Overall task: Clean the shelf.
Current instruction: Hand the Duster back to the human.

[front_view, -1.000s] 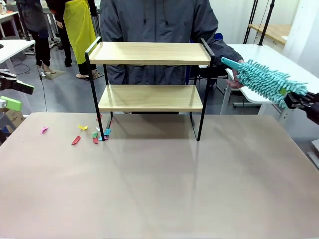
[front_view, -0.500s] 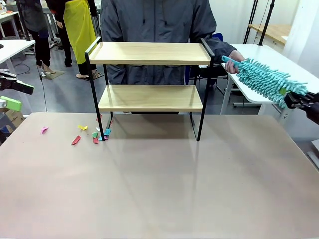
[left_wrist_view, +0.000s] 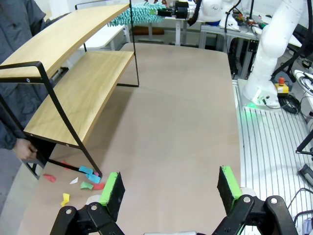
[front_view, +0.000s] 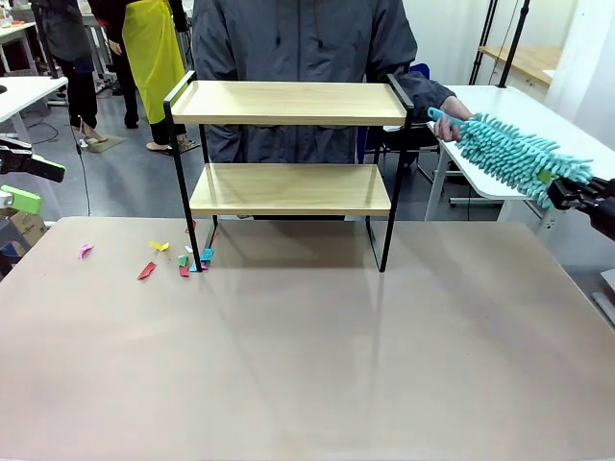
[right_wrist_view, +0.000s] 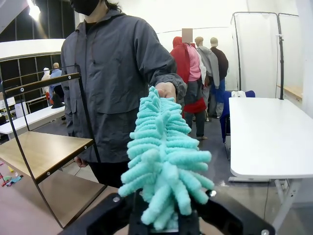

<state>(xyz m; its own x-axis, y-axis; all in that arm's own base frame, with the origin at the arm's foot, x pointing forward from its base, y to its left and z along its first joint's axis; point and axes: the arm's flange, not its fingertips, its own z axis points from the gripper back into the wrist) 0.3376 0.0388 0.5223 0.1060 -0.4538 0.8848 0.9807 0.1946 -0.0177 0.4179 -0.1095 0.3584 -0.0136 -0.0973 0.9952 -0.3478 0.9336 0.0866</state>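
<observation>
While the duster changed hands, the shelf (front_view: pixel 288 158) stood untouched at the table's far middle.

Off to the left, the left gripper (left_wrist_view: pixel 168 191) waited with jaws spread and empty, paper scraps (front_view: pixel 178 259) lying by the shelf's near left foot. At the right, the right gripper (front_view: pixel 577 192) was opening to release the duster's fluffy end while the person's hand (front_view: pixel 450 127) held the handle.
</observation>
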